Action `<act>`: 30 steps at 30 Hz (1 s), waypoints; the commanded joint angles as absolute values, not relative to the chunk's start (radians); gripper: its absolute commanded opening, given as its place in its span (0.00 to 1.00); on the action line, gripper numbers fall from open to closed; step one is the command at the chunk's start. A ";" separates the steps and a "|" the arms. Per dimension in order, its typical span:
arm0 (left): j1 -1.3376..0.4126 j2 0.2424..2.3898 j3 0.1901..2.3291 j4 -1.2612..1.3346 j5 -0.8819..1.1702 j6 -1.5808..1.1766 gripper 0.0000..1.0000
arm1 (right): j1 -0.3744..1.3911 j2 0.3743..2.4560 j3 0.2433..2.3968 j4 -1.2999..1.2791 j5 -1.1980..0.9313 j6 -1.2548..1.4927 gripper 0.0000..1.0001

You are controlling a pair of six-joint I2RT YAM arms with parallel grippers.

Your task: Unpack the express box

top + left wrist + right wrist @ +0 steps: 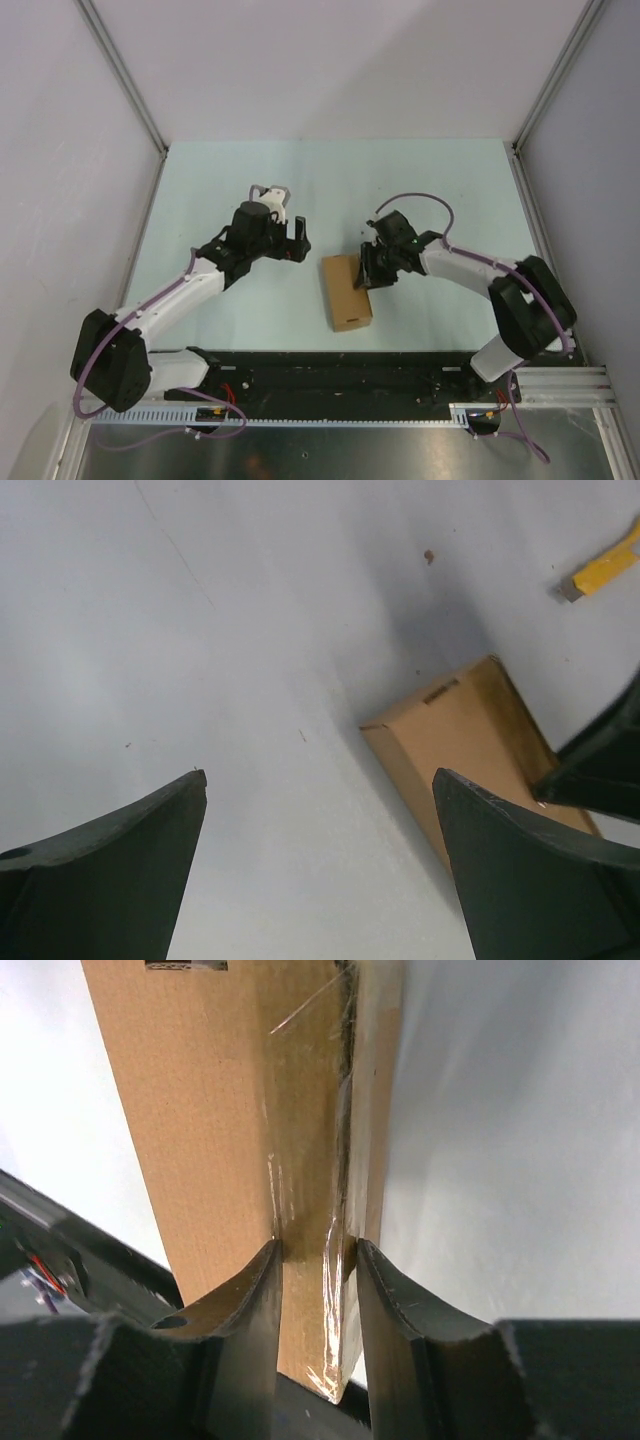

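Note:
The express box (346,292) is a flat brown cardboard box lying on the table between the two arms. My right gripper (368,270) is at its far right edge. In the right wrist view the gripper (320,1250) is part open at the box's (200,1110) taped edge, with clear tape wrinkled between the fingers. My left gripper (295,240) hovers to the left of the box's far end, apart from it. In the left wrist view it (318,780) is open and empty, with the box (470,730) beyond its right finger.
A small yellow object (605,570) lies on the table beyond the box in the left wrist view; the top view does not show it. The right gripper's dark body (600,760) overlaps the box there. Grey walls enclose the table on three sides.

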State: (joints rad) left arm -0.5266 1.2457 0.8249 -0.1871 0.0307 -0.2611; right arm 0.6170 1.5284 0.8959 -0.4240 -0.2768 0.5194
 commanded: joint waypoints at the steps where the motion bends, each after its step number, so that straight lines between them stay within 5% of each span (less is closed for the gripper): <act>1: -0.503 1.207 0.862 -0.209 0.002 -0.262 1.00 | 0.606 1.683 1.053 -0.258 -0.186 0.535 0.37; 6: -0.495 1.241 0.879 -0.212 -0.026 -0.290 1.00 | 0.583 1.828 1.187 -0.189 -0.202 0.601 0.41; 14: -0.495 1.290 0.900 -0.215 -0.032 -0.316 1.00 | 0.557 1.755 1.284 -0.235 -0.037 0.643 0.84; 23: -0.463 1.555 0.997 -0.212 0.056 -0.550 1.00 | 0.419 1.651 1.289 -0.507 0.247 0.733 0.77; 30: -0.463 1.724 1.136 -0.210 0.132 -0.594 1.00 | 0.342 1.658 1.287 -0.679 0.360 0.816 0.82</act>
State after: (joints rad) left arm -0.4660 1.6764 1.0435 -0.2283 0.0582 -0.5285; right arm 0.3649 1.6711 1.2606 -0.5278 0.2329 0.7326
